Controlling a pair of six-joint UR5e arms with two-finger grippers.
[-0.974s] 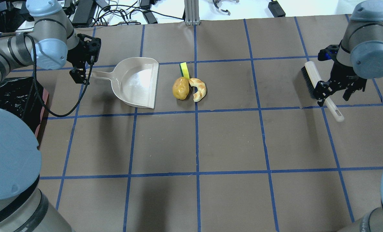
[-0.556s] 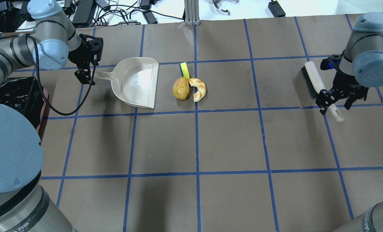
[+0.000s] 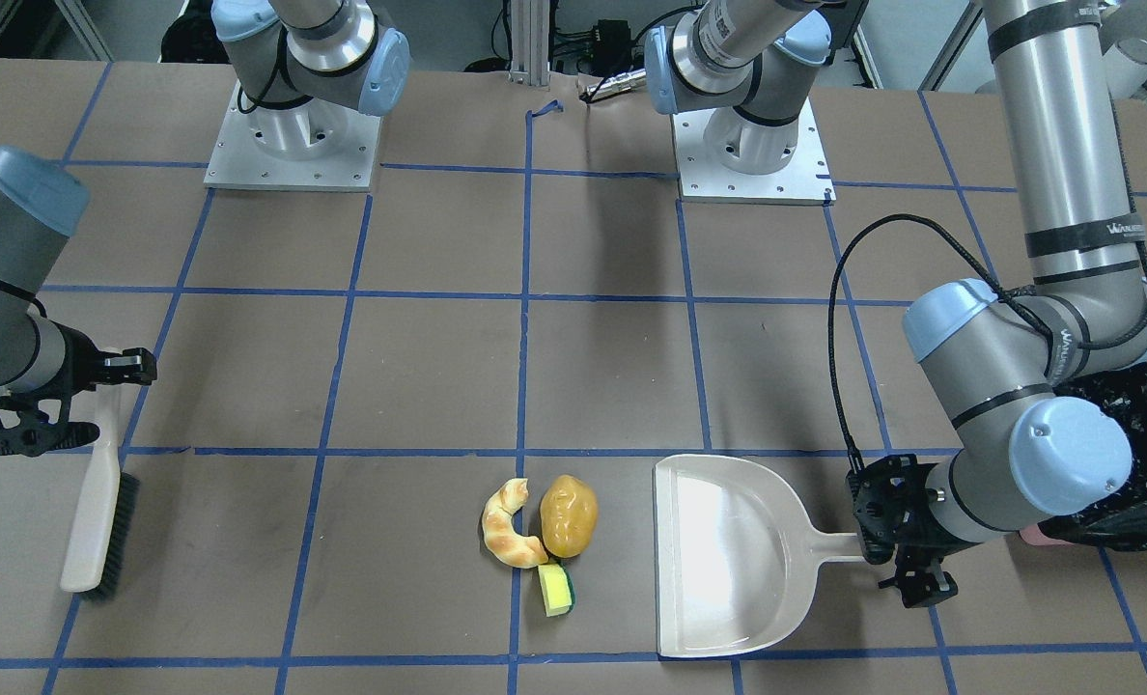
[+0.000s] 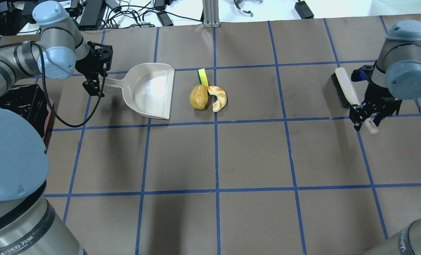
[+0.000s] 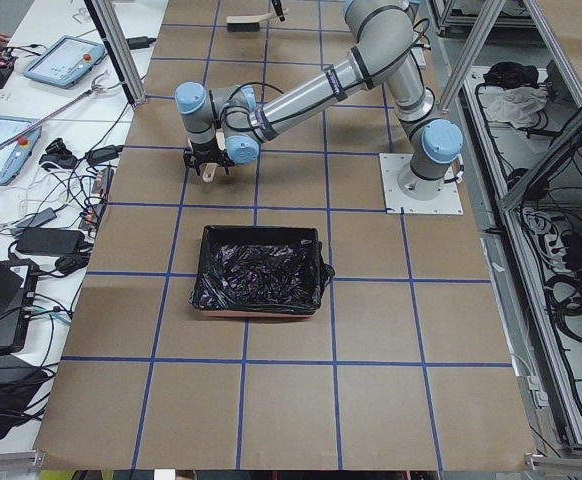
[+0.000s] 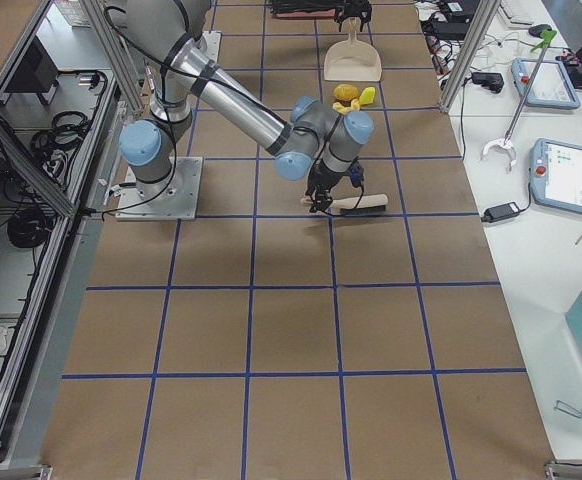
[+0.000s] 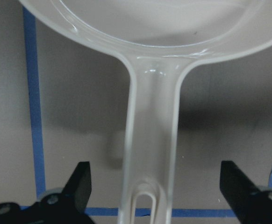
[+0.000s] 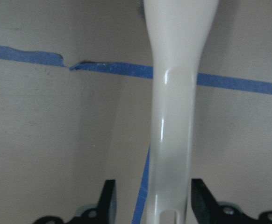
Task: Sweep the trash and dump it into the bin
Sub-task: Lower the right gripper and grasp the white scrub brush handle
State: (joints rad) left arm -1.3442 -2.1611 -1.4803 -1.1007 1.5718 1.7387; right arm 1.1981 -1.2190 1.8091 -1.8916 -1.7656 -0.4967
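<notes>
croissant (image 4: 218, 98): golden
potato lump (image 4: 198, 96): yellow-brown
sponge (image 4: 202, 76): yellow and green
bin (image 5: 259, 232): black liner, pink base
dustpan (image 4: 150, 90): beige
brush (image 4: 345, 86): beige, dark bristles
tabletop (image 4: 253, 152): brown, blue grid

The bin (image 4: 21, 101) lies mostly hidden behind the left arm (image 4: 8, 159) in the overhead view.

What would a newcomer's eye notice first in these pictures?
Three bright trash items, a potato-like lump, a croissant and a sponge block, lie clustered mid-table, apart from the mouth of the beige dustpan. The left gripper straddles its handle, open; the right gripper straddles the hand brush handle at the table's other end.
</notes>
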